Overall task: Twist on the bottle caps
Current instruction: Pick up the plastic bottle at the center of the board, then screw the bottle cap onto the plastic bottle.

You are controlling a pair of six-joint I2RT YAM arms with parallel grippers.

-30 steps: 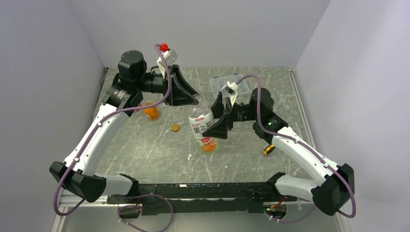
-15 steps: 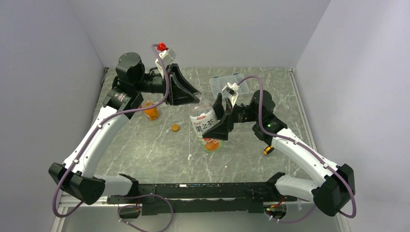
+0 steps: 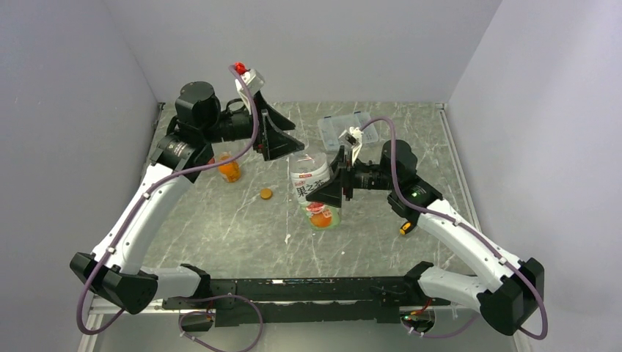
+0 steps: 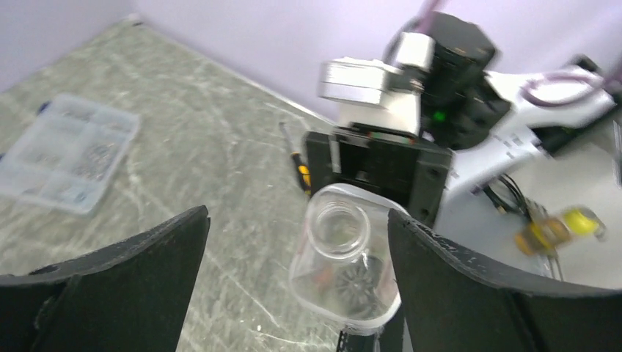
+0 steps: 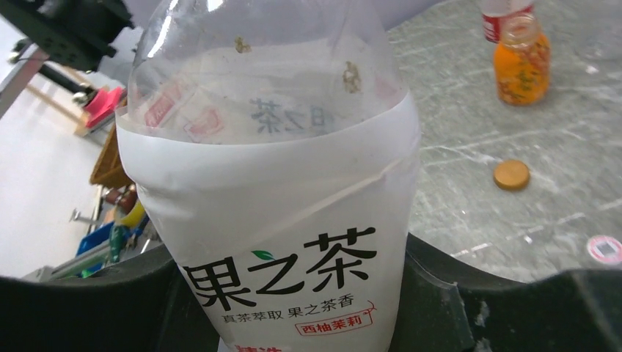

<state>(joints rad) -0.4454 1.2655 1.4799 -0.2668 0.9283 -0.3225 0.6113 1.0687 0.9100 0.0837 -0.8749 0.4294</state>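
White-labelled bottle (image 3: 312, 183): uncapped, mid-counter (image 3: 220, 227), long axis near upright but tilted, body grasped by right gripper (image 3: 323, 196); left gripper (image 3: 290, 150), spread open and empty, hovers at its 10 o'clock, nearer the mouth; orange cap (image 3: 265, 193) loose at 9 o'clock.

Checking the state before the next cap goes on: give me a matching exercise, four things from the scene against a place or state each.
1 white-labelled bottle
2 orange cap
3 clear box
4 left gripper

A loose on the table
B open, near the bottle's mouth
C far side of the table
D uncapped, in the right gripper

Pairs: 1-D, 2-A, 3-C, 4-B
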